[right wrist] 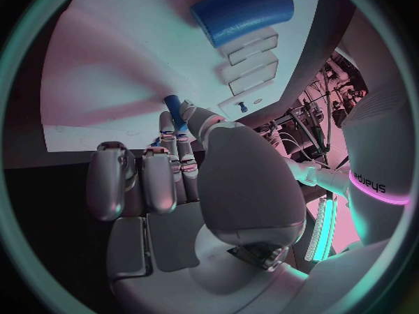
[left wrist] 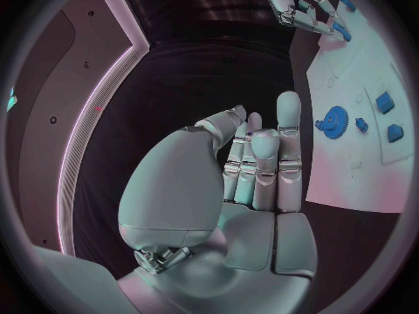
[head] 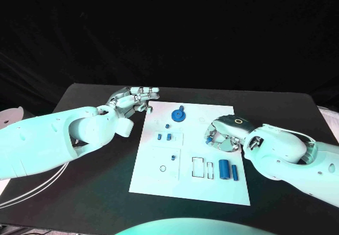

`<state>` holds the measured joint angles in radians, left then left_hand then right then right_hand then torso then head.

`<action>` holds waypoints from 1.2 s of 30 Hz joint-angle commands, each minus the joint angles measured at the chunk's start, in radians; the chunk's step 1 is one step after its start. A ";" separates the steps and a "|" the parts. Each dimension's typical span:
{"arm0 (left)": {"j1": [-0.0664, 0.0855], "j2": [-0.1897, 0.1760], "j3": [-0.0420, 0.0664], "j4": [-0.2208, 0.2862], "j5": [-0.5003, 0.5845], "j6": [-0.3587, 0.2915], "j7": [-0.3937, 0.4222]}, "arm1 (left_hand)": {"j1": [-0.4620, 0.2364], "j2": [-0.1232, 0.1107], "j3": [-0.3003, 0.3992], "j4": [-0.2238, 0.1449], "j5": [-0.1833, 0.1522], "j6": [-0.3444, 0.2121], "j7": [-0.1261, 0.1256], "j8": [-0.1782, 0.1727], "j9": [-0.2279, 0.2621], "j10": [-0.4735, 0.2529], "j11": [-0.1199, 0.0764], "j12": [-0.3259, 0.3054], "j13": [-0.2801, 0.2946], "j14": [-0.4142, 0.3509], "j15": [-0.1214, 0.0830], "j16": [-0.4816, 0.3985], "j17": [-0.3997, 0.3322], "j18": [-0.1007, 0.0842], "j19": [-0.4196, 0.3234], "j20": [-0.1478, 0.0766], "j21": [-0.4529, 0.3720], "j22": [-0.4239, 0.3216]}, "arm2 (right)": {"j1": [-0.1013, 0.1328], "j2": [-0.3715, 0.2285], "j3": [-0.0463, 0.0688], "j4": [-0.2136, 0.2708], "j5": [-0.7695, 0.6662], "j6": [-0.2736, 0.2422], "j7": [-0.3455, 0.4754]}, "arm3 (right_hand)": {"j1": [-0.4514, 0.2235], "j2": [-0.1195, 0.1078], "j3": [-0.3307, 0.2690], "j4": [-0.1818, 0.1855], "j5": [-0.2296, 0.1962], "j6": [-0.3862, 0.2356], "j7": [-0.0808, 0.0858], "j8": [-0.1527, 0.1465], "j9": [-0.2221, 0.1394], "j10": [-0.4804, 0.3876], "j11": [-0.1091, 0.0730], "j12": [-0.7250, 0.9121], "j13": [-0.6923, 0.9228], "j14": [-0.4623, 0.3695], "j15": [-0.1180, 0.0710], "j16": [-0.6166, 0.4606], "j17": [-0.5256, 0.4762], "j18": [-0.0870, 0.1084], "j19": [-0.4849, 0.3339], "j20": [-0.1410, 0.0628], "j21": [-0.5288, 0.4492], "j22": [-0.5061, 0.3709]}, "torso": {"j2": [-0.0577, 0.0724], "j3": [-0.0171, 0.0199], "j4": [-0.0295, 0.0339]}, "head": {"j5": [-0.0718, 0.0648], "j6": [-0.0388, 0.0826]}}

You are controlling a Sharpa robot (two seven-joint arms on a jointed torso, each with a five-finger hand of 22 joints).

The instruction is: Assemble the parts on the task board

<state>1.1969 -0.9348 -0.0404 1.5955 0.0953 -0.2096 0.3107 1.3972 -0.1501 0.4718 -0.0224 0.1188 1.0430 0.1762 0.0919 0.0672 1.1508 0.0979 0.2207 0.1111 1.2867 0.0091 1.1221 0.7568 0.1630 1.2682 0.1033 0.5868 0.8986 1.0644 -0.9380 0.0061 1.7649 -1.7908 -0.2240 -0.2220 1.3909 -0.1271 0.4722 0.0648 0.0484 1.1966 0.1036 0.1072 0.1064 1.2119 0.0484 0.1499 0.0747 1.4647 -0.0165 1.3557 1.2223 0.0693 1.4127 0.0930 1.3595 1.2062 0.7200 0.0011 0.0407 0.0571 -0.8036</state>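
The white task board (head: 155,176) lies in the middle of the black table. On it are a blue gear (head: 179,115), two small blue blocks (head: 165,136), a small blue peg (head: 174,157) and a thick blue cylinder (head: 224,169) beside a thinner one (head: 233,171). My right hand (head: 226,131) hovers over the board's right edge and pinches a small blue part (head: 209,140) between thumb and finger; the right wrist view shows that part (right wrist: 174,107) at the fingertips. My left hand (head: 134,100) hangs off the board's far left corner with its fingers stretched out, holding nothing.
Black rectangular outlines (head: 200,167) mark slots near the cylinders. The left wrist view shows the gear (left wrist: 334,122), the small blocks (left wrist: 385,103) and my right hand (left wrist: 301,7). In the right wrist view, the thick cylinder (right wrist: 243,12) lies beyond the hand. Black table surrounds the board.
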 commanded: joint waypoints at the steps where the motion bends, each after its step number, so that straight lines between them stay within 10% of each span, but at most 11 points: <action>1: 0.000 0.001 0.001 0.000 0.004 0.020 0.003 | -0.005 0.007 -0.001 -0.003 0.001 -0.007 -0.002 -0.001 0.000 -0.006 -0.002 0.003 0.001 -0.007 -0.001 -0.004 -0.001 0.017 -0.008 0.002 -0.006 -0.001 | -0.001 0.000 0.000 0.002 -0.014 -0.011 0.005 | 0.003 0.015 0.006 -0.002 0.003 0.008 -0.001 0.003 0.008 0.008 0.002 0.001 -0.002 0.050 -0.008 0.005 0.001 0.007 0.000 -0.007 0.005 0.002 | -0.001 -0.0004 0.0004 | 0.001 0.000; 18: 0.000 0.000 0.000 -0.006 0.004 0.025 -0.008 | 0.000 0.011 0.001 -0.006 0.002 -0.007 -0.002 0.001 0.000 -0.008 -0.003 0.007 0.002 -0.008 -0.001 -0.004 -0.003 0.018 -0.009 0.001 -0.008 -0.002 | 0.011 -0.039 0.018 0.128 0.102 -0.036 0.038 | 0.003 0.012 0.007 -0.005 0.003 0.004 0.001 0.000 0.010 0.004 0.004 -0.012 -0.005 0.050 -0.008 0.006 0.001 0.007 0.001 -0.009 0.005 0.004 | -0.002 -0.0003 0.0001 | 0.009 0.003; 36: -0.003 0.018 0.000 -0.014 0.004 0.033 -0.011 | 0.000 0.011 0.001 -0.006 0.002 -0.007 -0.002 0.001 0.000 -0.008 -0.003 0.007 0.002 -0.008 -0.001 -0.004 -0.003 0.018 -0.009 0.001 -0.008 -0.002 | -0.040 0.155 0.005 0.113 0.080 -0.019 0.078 | 0.007 0.017 0.012 -0.009 0.004 -0.001 0.007 -0.004 0.012 0.002 0.007 -0.024 -0.007 0.049 -0.007 0.005 -0.002 0.007 -0.001 -0.009 0.003 0.000 | 0.000 -0.0018 0.0012 | 0.053 -0.006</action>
<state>1.1938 -0.9189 -0.0410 1.5806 0.0953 -0.1988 0.2975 1.3972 -0.1501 0.4718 -0.0224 0.1188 1.0431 0.1762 0.0919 0.0672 1.1472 0.0942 0.2247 0.1117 1.2867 0.0091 1.1221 0.7543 0.1629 1.2682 0.1033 0.5834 0.8974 1.0297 -0.7902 0.0121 1.8837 -1.7016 -0.2563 -0.1679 1.3952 -0.1209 0.4805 0.0561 0.0461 1.1954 0.1050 0.1027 0.1064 1.2122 0.0492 0.1294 0.0686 1.4647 -0.0163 1.3556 1.2218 0.0692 1.4126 0.0930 1.3594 1.2074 0.7196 -0.0002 0.0422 0.1034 -0.8078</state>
